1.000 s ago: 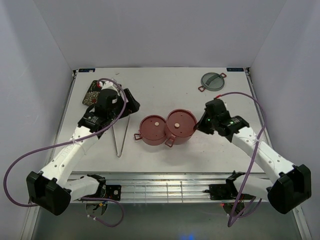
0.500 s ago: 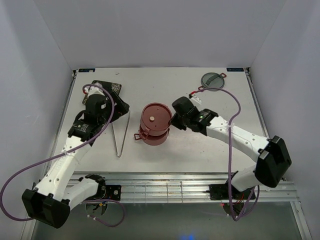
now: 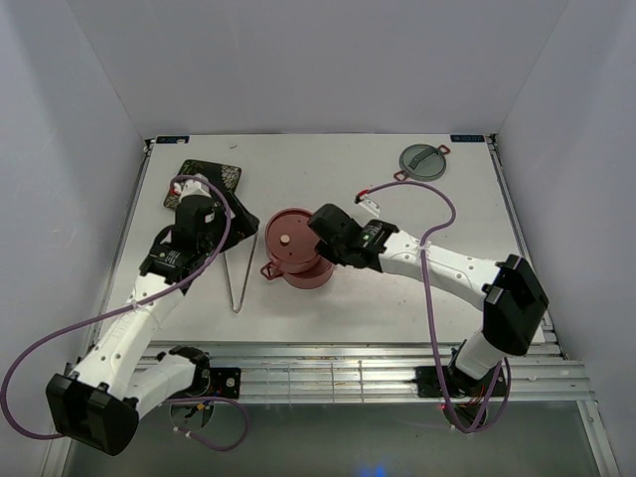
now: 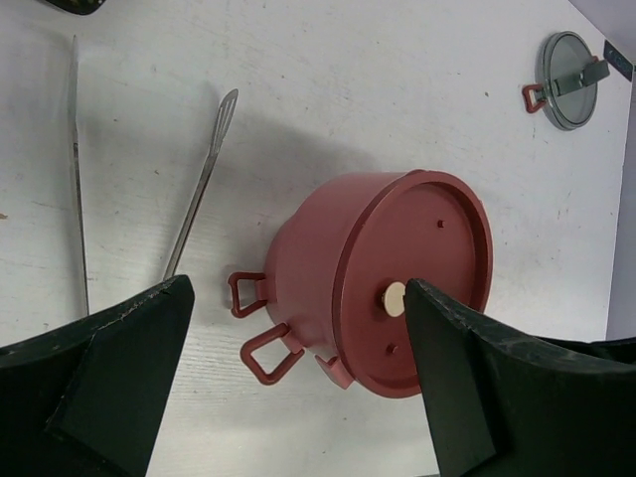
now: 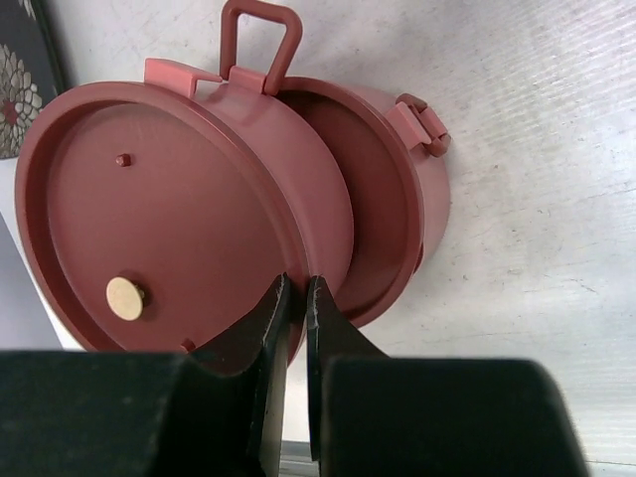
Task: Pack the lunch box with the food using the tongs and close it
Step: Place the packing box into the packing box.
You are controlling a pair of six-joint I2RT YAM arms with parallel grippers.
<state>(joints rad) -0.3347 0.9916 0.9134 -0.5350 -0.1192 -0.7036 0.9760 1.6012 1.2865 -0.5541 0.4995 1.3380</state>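
Right gripper (image 5: 296, 284) pinching lunch box (image 5: 199, 219), tongs (image 4: 199, 189) joint nearward

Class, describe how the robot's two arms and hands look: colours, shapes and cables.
Both arms, the left arm and the right arm, are white tubes with black joint blocks. A purple cable loops along each. The left hand and right hand are black with flat, wedge-shaped fingers.

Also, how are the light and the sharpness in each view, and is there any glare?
Top external view: even soft light, sharp, no glare. Left wrist view: the lunch box is sharp, with a soft shadow beside it on the table. Right wrist view: the right gripper is a dark silhouette.
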